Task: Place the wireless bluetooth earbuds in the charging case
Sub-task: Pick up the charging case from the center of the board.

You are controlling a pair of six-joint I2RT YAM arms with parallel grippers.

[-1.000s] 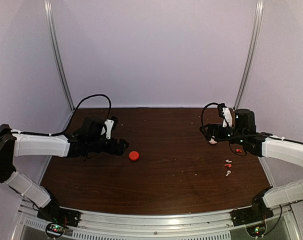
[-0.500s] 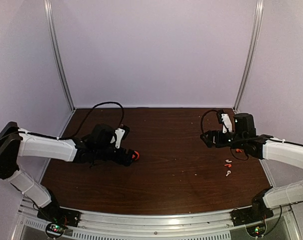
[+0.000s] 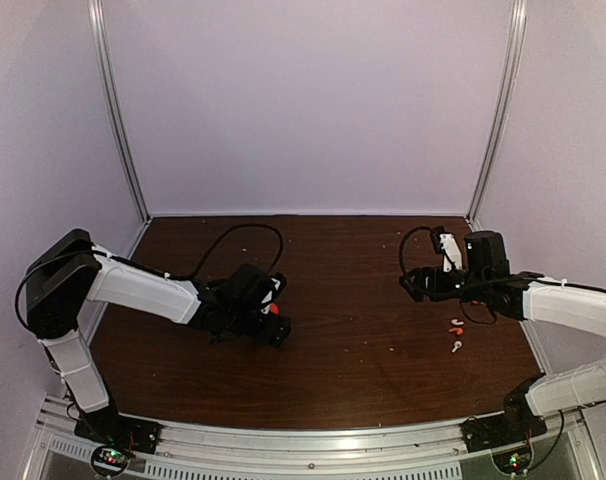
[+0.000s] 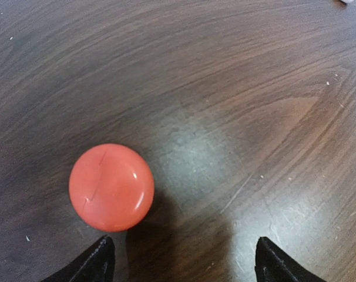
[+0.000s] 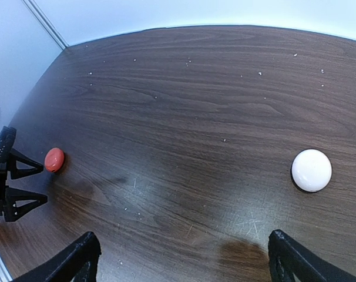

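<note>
A round red-orange charging case [image 4: 111, 187], lid closed, lies on the wooden table just ahead of my left gripper's [image 4: 184, 267] left finger, left of the gap between the open jaws. In the top view the left gripper [image 3: 279, 326] mostly covers the red case [image 3: 274, 309]. A round white case [image 5: 311, 170] lies ahead and right of my open, empty right gripper [image 5: 184, 258]. Tiny earbuds [image 3: 456, 330], white and red-orange, lie on the table at the right, near side of the right gripper [image 3: 413, 284].
The right wrist view also shows the red case [image 5: 54, 159] and the left gripper's fingers [image 5: 16, 182] at far left. Light walls and metal posts [image 3: 498, 120] enclose the table. The table's near edge rail [image 3: 313, 435] is in front.
My left arm has swung right and forward, and its gripper now sits over the red case. My right gripper has shifted slightly lower, and the white case no longer shows in the top view.
</note>
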